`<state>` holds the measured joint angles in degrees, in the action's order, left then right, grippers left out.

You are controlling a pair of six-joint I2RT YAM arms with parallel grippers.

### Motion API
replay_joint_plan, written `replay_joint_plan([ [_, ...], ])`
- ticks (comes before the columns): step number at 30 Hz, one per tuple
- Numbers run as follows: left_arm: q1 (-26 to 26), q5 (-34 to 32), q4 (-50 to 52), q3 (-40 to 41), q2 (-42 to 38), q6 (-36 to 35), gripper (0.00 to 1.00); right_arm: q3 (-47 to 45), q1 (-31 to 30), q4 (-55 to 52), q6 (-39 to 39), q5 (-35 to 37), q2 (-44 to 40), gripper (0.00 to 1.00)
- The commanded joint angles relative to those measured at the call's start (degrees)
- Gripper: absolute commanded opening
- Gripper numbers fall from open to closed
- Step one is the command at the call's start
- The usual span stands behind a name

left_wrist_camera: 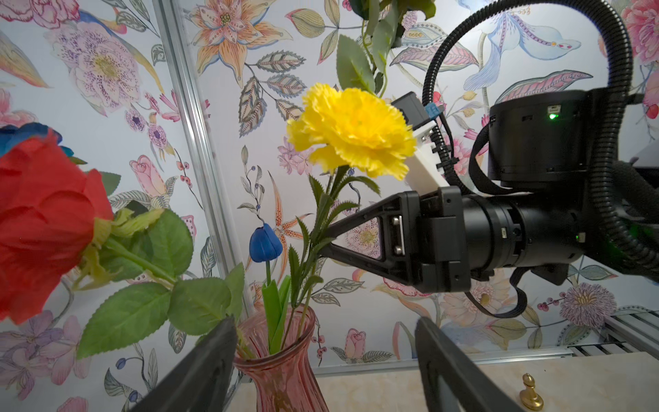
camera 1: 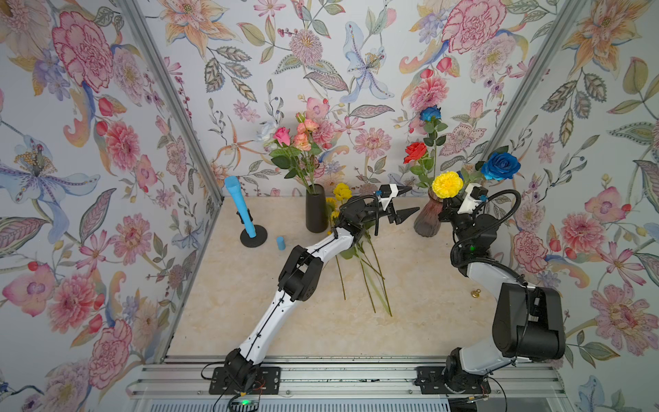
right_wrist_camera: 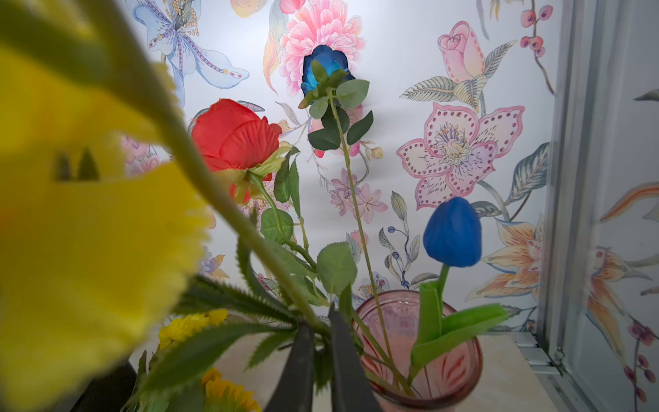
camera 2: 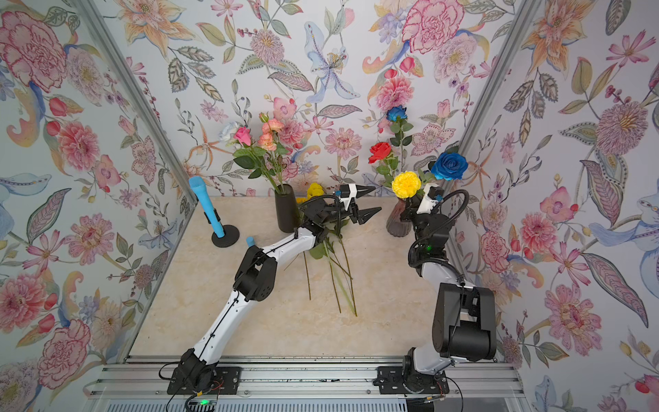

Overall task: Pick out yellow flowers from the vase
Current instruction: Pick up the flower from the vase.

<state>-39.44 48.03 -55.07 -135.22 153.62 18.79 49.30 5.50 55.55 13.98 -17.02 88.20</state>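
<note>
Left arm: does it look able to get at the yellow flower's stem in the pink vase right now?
Probably yes, though it is tight. The left gripper is open and faces the pink vase with nothing between. But the right gripper is shut on the stem of the yellow flower, so little stem is free.

Spread left fingers [camera 1: 406, 213] near pink vase [camera 1: 427, 224]; yellow pompom [camera 1: 447, 189] above, possibly held.
</note>
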Motion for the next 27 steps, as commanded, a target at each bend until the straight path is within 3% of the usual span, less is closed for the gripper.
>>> replay_joint_plan([
  [1, -1.37, -1.89, -0.21, -3.86, 2.92, -1.82, 0.81, -0.61, -0.18, 2.80, 0.96, -2.33, -1.48, 0.11],
  [18, -4.22, -7.92, -3.89, -6.77, 5.11, -3.93, 0.84, -1.66, -1.65, 1.83, -1.53, -4.23, -5.85, 0.11],
  [27, -4.22, -7.78, -3.99, -5.85, 4.73, -4.04, 0.85, -1.09, -1.54, 0.86, -3.41, -2.57, -6.50, 0.11],
])
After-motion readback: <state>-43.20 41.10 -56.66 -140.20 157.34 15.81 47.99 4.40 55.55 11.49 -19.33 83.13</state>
